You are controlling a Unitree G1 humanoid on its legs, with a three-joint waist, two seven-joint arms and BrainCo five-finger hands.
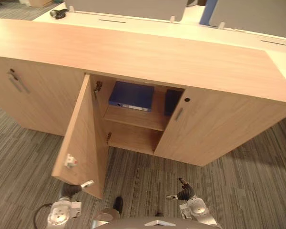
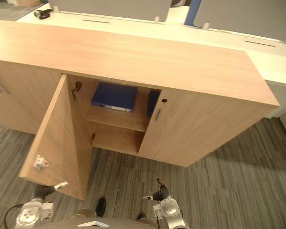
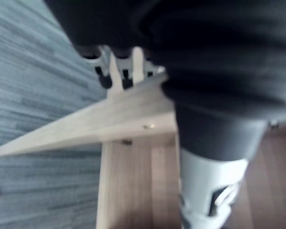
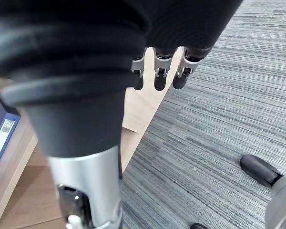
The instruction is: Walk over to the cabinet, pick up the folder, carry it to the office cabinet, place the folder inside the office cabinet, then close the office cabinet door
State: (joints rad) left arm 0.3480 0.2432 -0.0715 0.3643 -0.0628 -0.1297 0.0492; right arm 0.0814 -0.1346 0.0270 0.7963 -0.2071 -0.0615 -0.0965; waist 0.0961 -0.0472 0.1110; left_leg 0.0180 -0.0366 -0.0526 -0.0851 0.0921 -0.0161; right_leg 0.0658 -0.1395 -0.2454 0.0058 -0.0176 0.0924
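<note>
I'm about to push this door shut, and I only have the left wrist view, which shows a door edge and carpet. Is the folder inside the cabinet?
Observer: Yes. The dark blue folder lies flat on the upper shelf of the light wooden office cabinet.
Operator: Is the other hand carrying anything?
Observer: No. The right hand holds nothing, fingers relaxed, above the grey striped carpet before the right door, which is shut.
Operator: How far out is my door?
Observer: The left door stands swung wide toward the robot; the left hand is at its lower outer corner.
</note>
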